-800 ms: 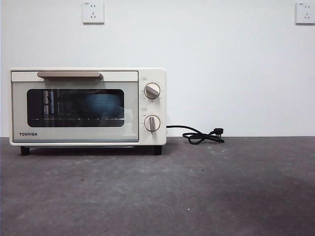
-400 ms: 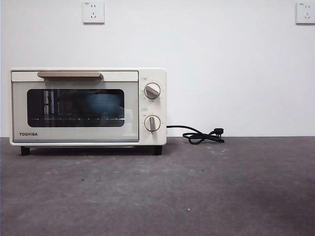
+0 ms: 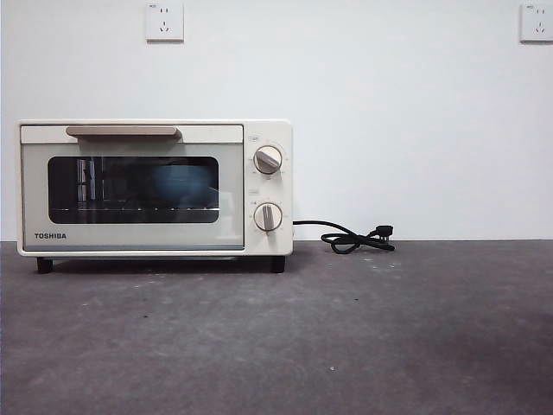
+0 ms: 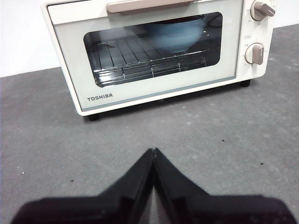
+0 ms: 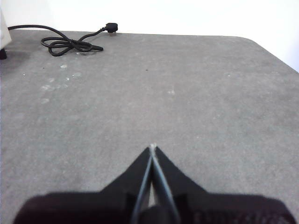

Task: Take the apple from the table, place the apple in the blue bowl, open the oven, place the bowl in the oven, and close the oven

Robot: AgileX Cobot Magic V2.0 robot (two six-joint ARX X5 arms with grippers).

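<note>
The cream-white Toshiba oven (image 3: 154, 188) stands at the left of the table with its dark glass door closed under the tan handle (image 3: 123, 131). Through the glass the blue bowl (image 3: 181, 186) rests on the wire rack, at the knob side; the left wrist view shows the bowl (image 4: 175, 33) too. The apple is hidden. My left gripper (image 4: 153, 151) hangs shut over bare table a short way in front of the oven (image 4: 154, 51). Off to the right, my right gripper (image 5: 152, 148) is shut above the table, holding nothing.
The oven's black cord and plug (image 3: 354, 239) lie coiled on the dark grey table (image 3: 346, 337) just right of the oven, also seen as the cord (image 5: 70, 44) in the right wrist view. A white wall with two sockets stands behind.
</note>
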